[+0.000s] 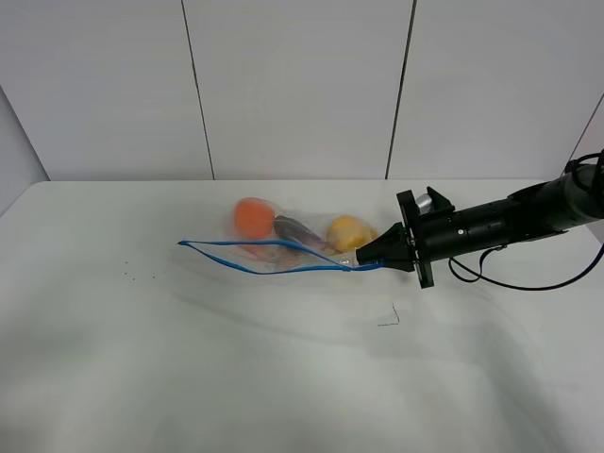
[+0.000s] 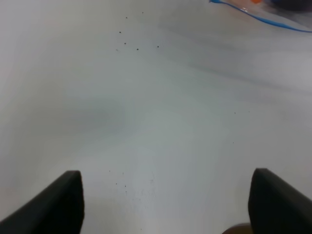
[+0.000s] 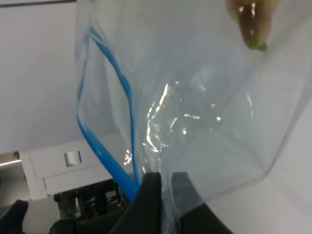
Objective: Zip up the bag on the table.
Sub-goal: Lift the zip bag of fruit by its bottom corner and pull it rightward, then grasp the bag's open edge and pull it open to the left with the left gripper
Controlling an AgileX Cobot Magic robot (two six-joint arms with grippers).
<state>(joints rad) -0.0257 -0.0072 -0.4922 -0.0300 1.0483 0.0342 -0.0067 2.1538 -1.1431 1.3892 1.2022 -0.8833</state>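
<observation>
The clear bag (image 1: 283,247) lies on the white table (image 1: 189,368), with an orange fruit (image 1: 253,217), a purple one (image 1: 297,229) and a yellow one (image 1: 347,231) inside. Its blue zipper strip (image 1: 255,267) gapes open along the near edge. My right gripper (image 1: 363,255) is shut on the strip's right end. The right wrist view shows the fingers (image 3: 146,200) pinching the bag (image 3: 204,112) at the blue strip (image 3: 105,151). My left gripper (image 2: 170,204) is open and empty over bare table, far from the bag (image 2: 263,12). It is outside the exterior view.
The right arm's black cable (image 1: 528,281) loops over the table at the right. A small dark mark (image 1: 389,319) lies in front of the bag and tiny specks (image 1: 137,274) to its left. A white wall stands behind the table.
</observation>
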